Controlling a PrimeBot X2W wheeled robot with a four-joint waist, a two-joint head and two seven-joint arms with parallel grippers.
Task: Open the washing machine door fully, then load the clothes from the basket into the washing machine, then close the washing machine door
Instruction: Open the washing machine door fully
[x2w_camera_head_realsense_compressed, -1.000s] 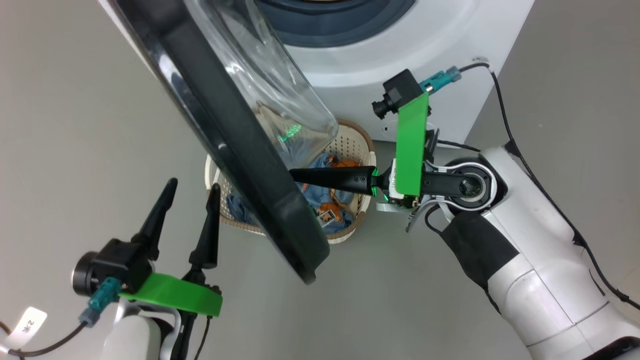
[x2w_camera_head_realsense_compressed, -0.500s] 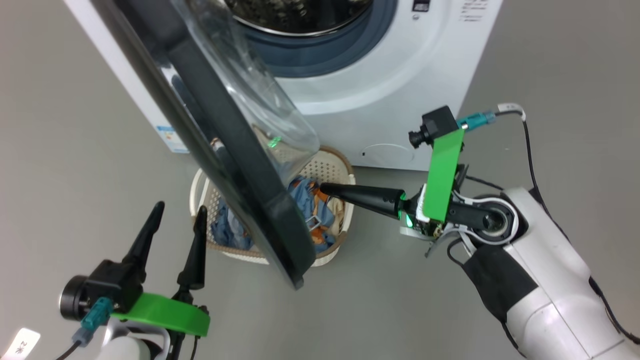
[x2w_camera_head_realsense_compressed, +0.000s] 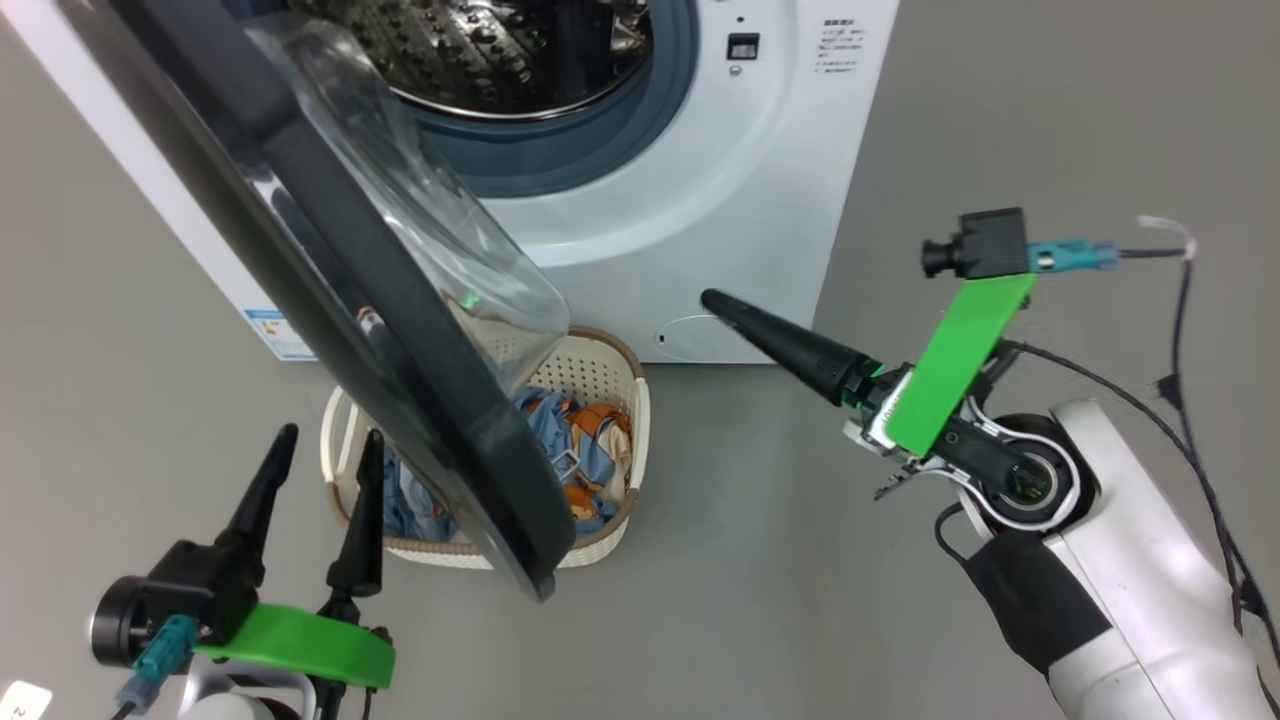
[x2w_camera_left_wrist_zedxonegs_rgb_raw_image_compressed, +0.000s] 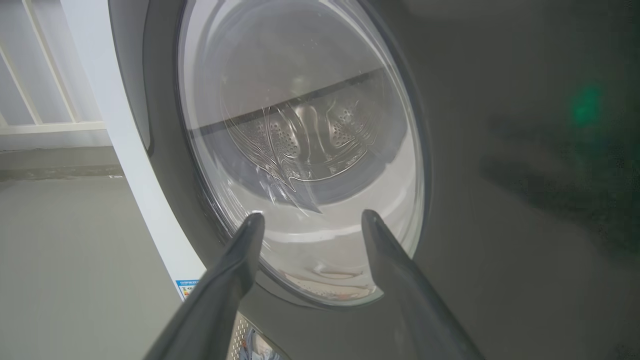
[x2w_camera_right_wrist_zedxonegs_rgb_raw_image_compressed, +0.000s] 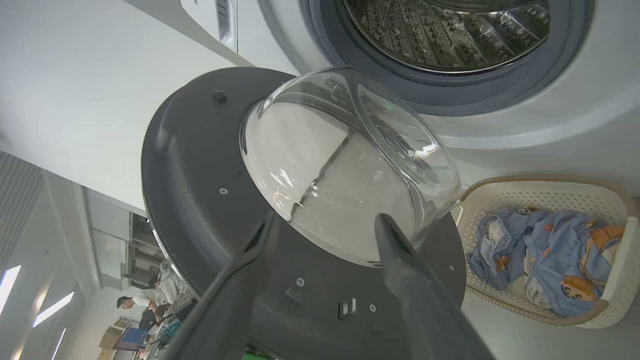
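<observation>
Door-opening is judged the step in hand. The door (x2w_camera_head_realsense_compressed: 400, 330) stands roughly half open on the washing machine (x2w_camera_head_realsense_compressed: 720, 180), its free edge hanging low over the basket (x2w_camera_head_realsense_compressed: 640, 400) on the floor. The clothes (x2w_camera_head_realsense_compressed: 575, 450), blue with orange bears, all lie in the basket, partly hidden behind the door's black rim. The drum (x2w_camera_head_realsense_compressed: 500, 50) looks empty as far as it can be seen.

Right claw (x2w_camera_right_wrist_zedxonegs_rgb_raw_image_compressed: 326, 220): fingers spread, holding nothing. It sits in front of the machine's lower panel, pointing at the inner face of the door and apart from it. Left claw (x2w_camera_head_realsense_compressed: 331, 434): fingers spread, also empty. It sits low on the outer side of the door, near the basket's left handle.

Recommended procedure:
1. Apply the right claw to the inner black rim near the free edge, not to the glass bowl (x2w_camera_right_wrist_zedxonegs_rgb_raw_image_compressed: 350, 170). The glass is curved and smooth, so a finger would probably slide off.
2. Push along the door's arc, away from the opening, and let the claw follow the swing.
3. Keep the left claw out of the swing path. It appears to stand where the door must travel.
4. Continue until the door no longer overhangs the basket. Reaching for the clothes sooner risks striking the rim.
</observation>
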